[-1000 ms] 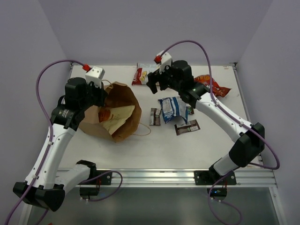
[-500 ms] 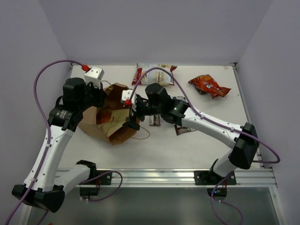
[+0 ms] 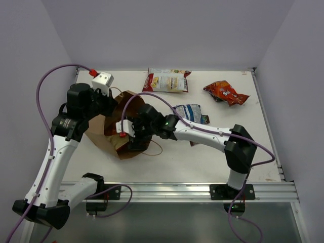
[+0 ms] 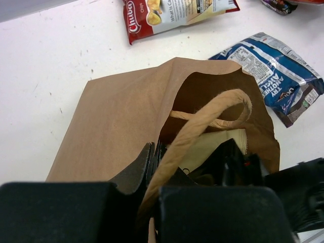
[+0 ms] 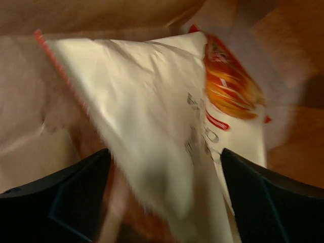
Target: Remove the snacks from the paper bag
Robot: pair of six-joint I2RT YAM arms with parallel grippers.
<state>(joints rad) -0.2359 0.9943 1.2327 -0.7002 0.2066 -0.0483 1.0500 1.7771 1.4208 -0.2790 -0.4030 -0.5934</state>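
My right gripper [image 5: 167, 190] sits spread inside the paper bag [image 4: 116, 116], centre-left overhead, straddling a cream packet [image 5: 147, 111]. My left gripper [image 3: 111, 104] holds the paper bag by its rim.

Right arm [image 3: 202, 134] reaching left, right claw [image 5: 164, 169] spread, left claw [image 3: 108, 104] angled down

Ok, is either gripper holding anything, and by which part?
Left gripper pinches the paper bag by its rim beside the handle. Right gripper, open inside the bag, straddles a cream packet but grips nothing.
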